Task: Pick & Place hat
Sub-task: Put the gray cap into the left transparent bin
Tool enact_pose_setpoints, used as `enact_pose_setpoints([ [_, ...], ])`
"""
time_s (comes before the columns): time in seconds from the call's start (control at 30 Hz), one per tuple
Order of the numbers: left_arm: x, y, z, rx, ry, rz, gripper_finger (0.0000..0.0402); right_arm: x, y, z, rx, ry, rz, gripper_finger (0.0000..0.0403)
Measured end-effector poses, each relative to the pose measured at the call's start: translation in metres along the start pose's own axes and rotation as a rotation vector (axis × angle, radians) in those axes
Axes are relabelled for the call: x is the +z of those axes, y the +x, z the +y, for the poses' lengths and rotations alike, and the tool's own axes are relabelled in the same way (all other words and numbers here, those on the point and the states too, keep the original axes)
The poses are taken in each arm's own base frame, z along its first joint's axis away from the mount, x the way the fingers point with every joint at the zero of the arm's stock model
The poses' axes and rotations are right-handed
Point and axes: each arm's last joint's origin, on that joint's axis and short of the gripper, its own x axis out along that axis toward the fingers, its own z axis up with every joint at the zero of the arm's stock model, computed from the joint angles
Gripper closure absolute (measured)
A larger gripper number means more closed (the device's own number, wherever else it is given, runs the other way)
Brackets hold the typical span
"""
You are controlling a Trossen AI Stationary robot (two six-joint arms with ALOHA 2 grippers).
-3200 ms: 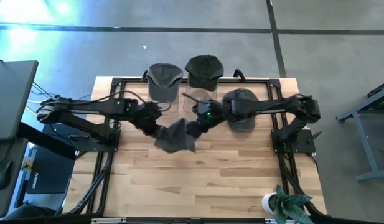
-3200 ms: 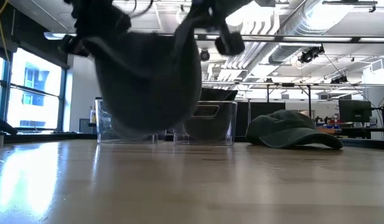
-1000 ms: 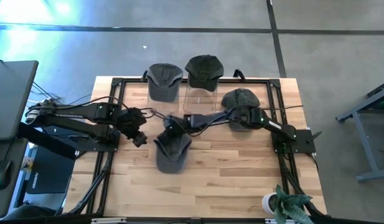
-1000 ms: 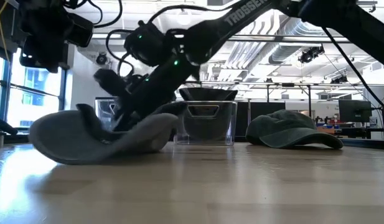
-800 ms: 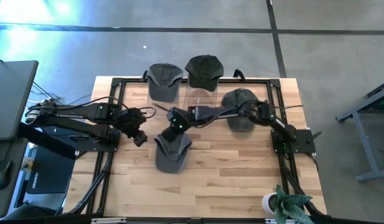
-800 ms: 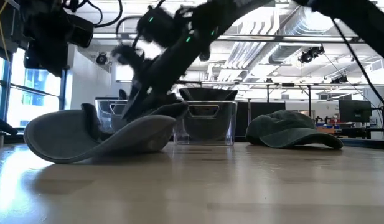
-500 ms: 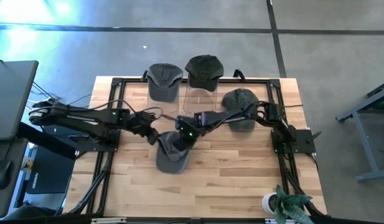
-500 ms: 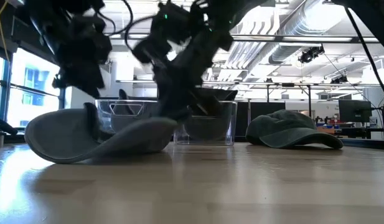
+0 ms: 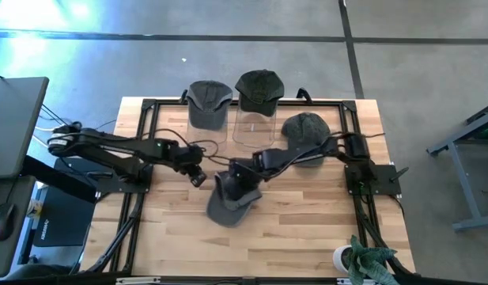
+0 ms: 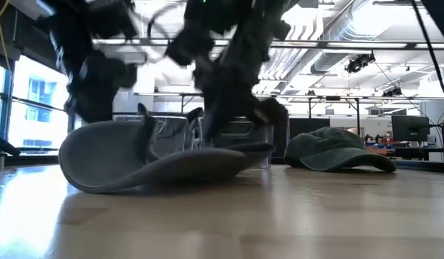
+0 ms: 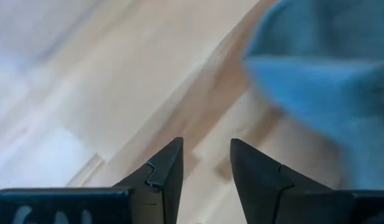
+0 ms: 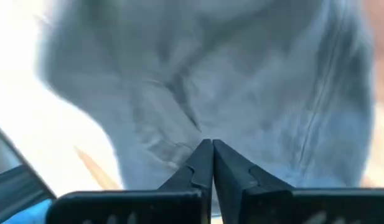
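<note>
A grey hat (image 9: 230, 199) lies on the wooden table (image 9: 307, 229) near its middle; in the low view the hat (image 10: 157, 162) rests on its rounded underside, with one side raised. My right gripper (image 9: 239, 177) is down on the hat's far part, fingers shut (image 12: 208, 147) with grey cloth right at the tips. My left gripper (image 9: 198, 177) hangs just left of the hat, open (image 11: 207, 163), over bare wood, with the hat (image 11: 316, 74) off to one side of it. My right gripper has its shut fingertips on the hat's cloth (image 12: 195, 124), where creases run together toward the tips, as of a small pinched fold. The fingers slant down from the table's right and far side. The hat stays on the table below them.
A clear box (image 9: 251, 127) stands behind the hat. A grey cap (image 9: 209, 101) and a dark green cap (image 9: 259, 87) lie at the far edge, and a third cap (image 9: 305, 134) at the right. A plant (image 9: 370, 261) is at the near right corner.
My right gripper has gone toward the table's near and right edges, and the grey hat has slid that way with it and turned a little. My left gripper has come down and moved right, toward the hat.
</note>
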Motion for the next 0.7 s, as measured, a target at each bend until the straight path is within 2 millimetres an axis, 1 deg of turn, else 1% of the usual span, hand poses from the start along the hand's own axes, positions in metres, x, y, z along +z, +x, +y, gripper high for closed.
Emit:
enact_pose_setpoints([
  [0.07,0.008,-0.018,-0.006,-0.045,0.021,-0.043,0.0275,0.002,-0.014,0.006,0.032,-0.046,-0.057,0.0391],
  [0.13,0.013,-0.030,-0.011,-0.100,0.046,-0.037,0.0275,0.004,-0.023,0.010,0.060,-0.103,-0.093,0.0384],
  [0.27,0.005,-0.040,-0.011,-0.243,0.080,0.102,0.0275,0.005,-0.027,0.011,0.071,-0.184,-0.103,0.0350],
  [0.37,-0.011,-0.042,-0.010,-0.274,0.067,0.196,0.0275,0.004,-0.027,0.009,0.053,-0.211,-0.089,0.0315],
  [0.43,-0.023,-0.044,-0.012,-0.278,0.036,0.205,0.0275,0.004,-0.031,0.008,0.038,-0.237,-0.100,0.0294],
  [0.5,-0.035,-0.046,-0.016,-0.306,-0.023,0.187,0.0275,0.002,-0.041,0.008,0.013,-0.263,-0.114,0.0278],
  [0.57,-0.050,-0.043,-0.023,-0.336,-0.101,0.164,0.0275,-0.003,-0.050,0.007,-0.024,-0.308,-0.116,0.0268],
  [0.7,-0.078,-0.033,-0.041,-0.441,-0.264,0.017,0.0275,-0.013,-0.066,0.000,-0.049,-0.432,-0.114,0.0262],
])
